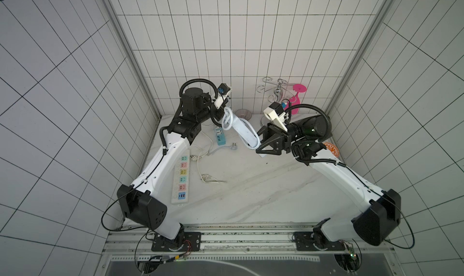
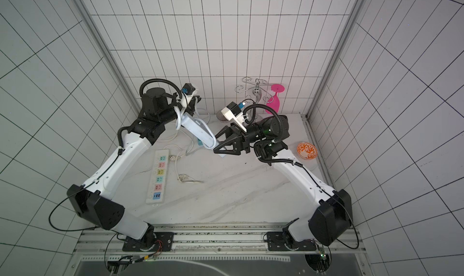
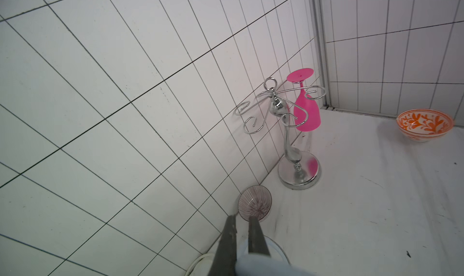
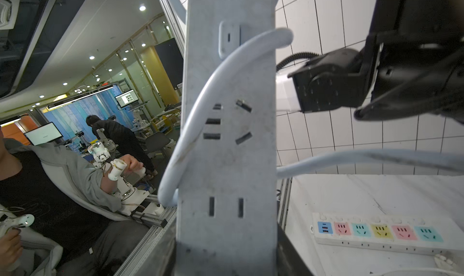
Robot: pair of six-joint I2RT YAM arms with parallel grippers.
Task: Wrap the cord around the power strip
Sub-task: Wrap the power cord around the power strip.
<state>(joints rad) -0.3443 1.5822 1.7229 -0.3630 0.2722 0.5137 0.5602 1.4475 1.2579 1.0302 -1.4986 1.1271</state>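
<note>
Right gripper (image 1: 258,143): clamped on the near end of the power strip (image 1: 242,130), which it holds above the marble tabletop (image 1: 263,186), slanting between the two arms. Left gripper (image 3: 241,218): fingers drawn together on what appears to be the cord (image 1: 226,121) at the strip's far end. The pinch sits at the edge of the left wrist view, so this hold is judged, not confirmed.

Condition of wrap: the right wrist view shows one turn of cord lying slantwise across the socket face, with a further run leaving sideways. In both top views a loose loop stands at the far end.

Step in hand, by judgement — laying the next turn. Recommendations:
- The right gripper holds the bar rigid.
- The left carries the cord round under light tension, seating each turn beside the last and short of the right fingers.
- Take up the loose loop first — slack there lets turns slide off the end.
- The turquoise strip (image 1: 219,136), long white strip (image 1: 181,179) and cream cables (image 1: 200,161) lie below. Keep the trailing cord off them.
</note>
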